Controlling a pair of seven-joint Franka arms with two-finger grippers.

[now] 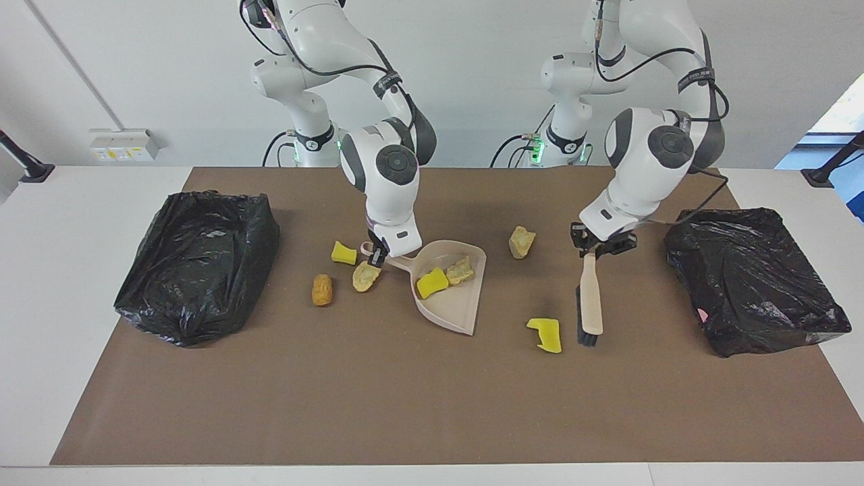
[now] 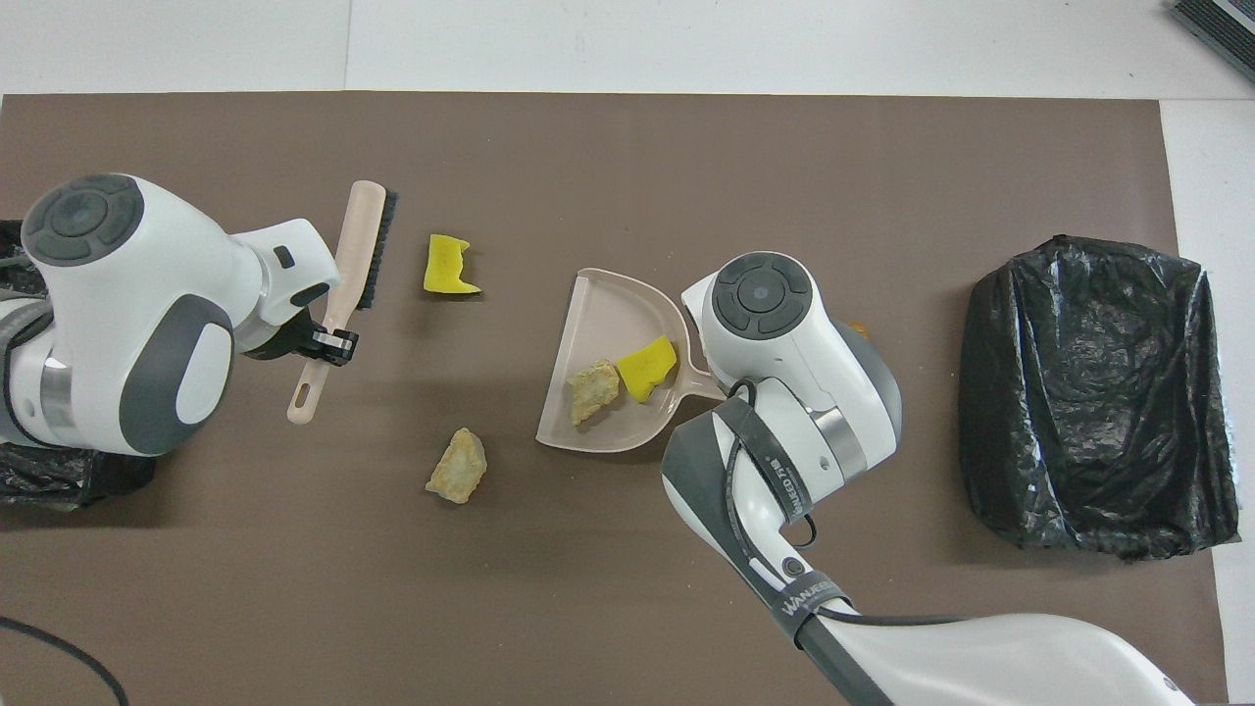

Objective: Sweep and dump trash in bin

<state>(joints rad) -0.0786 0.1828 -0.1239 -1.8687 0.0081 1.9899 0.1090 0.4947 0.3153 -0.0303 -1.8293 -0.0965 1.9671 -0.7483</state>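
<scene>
At the left of the facing view sits a bin lined with a black bag [image 1: 197, 263]; I cannot see anything inside it. Right of it, three scraps lie on the brown mat [image 1: 378, 398]: an orange-brown lump [image 1: 322, 289], a yellow sponge chunk [image 1: 343, 253] and a tan crumbly lump [image 1: 365, 276]. My right gripper [image 1: 376, 255] is down at centre frame, fingers clenched on the handle of the beige dustpan [image 1: 457, 300]. The pan holds two pieces, a yellow sponge [image 1: 432, 283] and a tan lump [image 1: 461, 270]. Further right, another tan lump [image 1: 521, 242] lies loose, and a yellow sponge piece [image 1: 545, 335] lies lower in the frame, just beside the bristles of the beige brush [image 1: 590, 300]. My left gripper [image 1: 603, 247] grasps that brush by its handle. At the right edge is a second black-bagged bin [image 1: 749, 290], its contents not visible. In the overhead view, a strap on my right arm reads "WANEEE…", cut off.
</scene>
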